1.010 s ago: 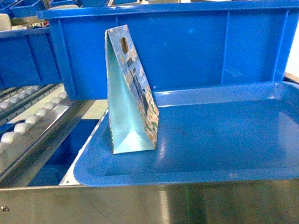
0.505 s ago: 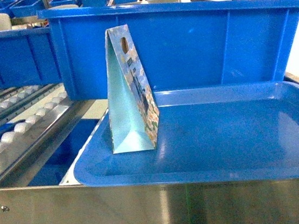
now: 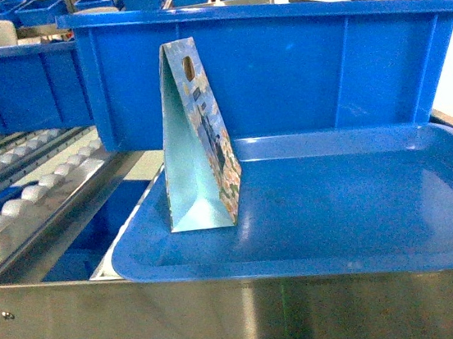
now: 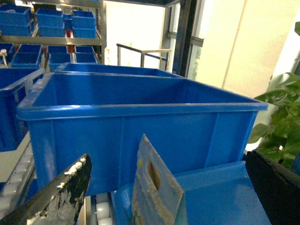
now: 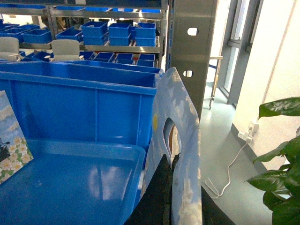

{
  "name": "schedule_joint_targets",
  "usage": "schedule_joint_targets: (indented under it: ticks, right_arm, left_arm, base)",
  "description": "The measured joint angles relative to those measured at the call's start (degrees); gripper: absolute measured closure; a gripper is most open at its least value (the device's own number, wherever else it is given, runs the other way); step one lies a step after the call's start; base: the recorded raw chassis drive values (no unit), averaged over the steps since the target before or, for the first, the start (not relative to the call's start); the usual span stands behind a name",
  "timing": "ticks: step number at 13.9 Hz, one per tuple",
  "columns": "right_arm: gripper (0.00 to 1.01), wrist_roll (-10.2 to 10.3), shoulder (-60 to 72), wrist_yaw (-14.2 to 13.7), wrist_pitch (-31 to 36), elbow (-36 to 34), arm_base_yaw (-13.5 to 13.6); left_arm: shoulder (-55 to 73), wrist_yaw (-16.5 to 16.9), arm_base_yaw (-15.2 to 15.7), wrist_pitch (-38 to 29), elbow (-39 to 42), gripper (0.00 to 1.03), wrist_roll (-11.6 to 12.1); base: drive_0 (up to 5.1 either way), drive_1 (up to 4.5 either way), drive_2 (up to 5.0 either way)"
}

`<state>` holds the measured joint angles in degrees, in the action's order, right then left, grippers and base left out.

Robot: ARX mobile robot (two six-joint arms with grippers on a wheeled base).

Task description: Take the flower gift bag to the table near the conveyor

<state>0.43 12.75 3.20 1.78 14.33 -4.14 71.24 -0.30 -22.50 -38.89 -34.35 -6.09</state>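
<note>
A flower gift bag [image 3: 196,157] stands upright at the left end of a shallow blue tray [image 3: 363,202]. It is pale blue on the side, printed on the face, and has a handle hole near the top. My left gripper [image 4: 168,192] is open wide, and this bag's top [image 4: 157,197] rises between its fingers [image 4: 61,197], touching neither. My right gripper [image 5: 172,159] is shut on one wall of a second gift bag [image 5: 183,131] with a cloud print, held off the tray's right end. The conveyor's white rollers [image 3: 31,193] run on the left. The table is out of view, and only part of my left gripper shows, dark, at the top left edge of the head view.
A deep blue bin [image 3: 297,70] stands right behind the tray. A shiny steel rail [image 3: 227,310] crosses in front. More blue bins fill the shelves behind [image 5: 117,33]. A steel upright [image 5: 190,47] and a potted plant [image 5: 281,154] are at the right.
</note>
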Motion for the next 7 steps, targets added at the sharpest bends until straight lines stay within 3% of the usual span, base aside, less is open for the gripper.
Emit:
schedule_joint_targets:
  ticks: [1,3,5,7]
  right_arm:
    - [0.99,0.0,0.0,0.0,0.0,0.0,0.0]
    - [0.99,0.0,0.0,0.0,0.0,0.0,0.0]
    - [0.99,0.0,0.0,0.0,0.0,0.0,0.0]
    - [0.99,0.0,0.0,0.0,0.0,0.0,0.0]
  left_arm:
    - [3.3,-2.9,-3.0,0.7,-1.7,0.05,0.3]
    - [8.1,-9.1,-6.1,-1.0,-2.6,0.05,1.3]
    - [11.9,-12.9,-5.8,-2.9,-3.7,0.05,2.1]
    - [15.6,-12.1,-4.3,-2.2,-6.3,0.05,2.2]
  base:
    - [0.0,0.0,0.0]
    - [0.0,0.0,0.0]
    - [0.0,0.0,0.0]
    - [0.0,0.0,0.0]
